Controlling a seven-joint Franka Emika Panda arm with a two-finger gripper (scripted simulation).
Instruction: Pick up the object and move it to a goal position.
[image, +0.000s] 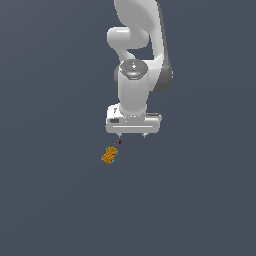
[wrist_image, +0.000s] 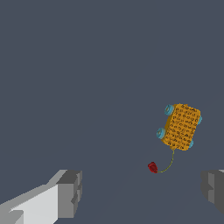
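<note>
One white Panda arm (image: 135, 75) hangs over a plain dark grey-blue floor (image: 50, 200), its gripper (image: 132, 135) pointing straight down with the two short fingertips set wide apart and nothing between them. In the wrist view the grey finger pads (wrist_image: 70, 192) stand at opposite edges of the picture, with bare floor between them.

The object (image: 109, 155), a small oblong orange-brown block with a speckled grid texture, lies on the floor, in the exterior view just below the gripper and a little toward that view's left, clear of the fingers. It sits at a slant. The wrist view shows small teal knobs along its edges and a thin greenish cord (wrist_image: 168, 162) running from one end to a tiny dark red piece (wrist_image: 152, 167) lying near it. No lettering, brand or label can be read on the block or the arm.
</note>
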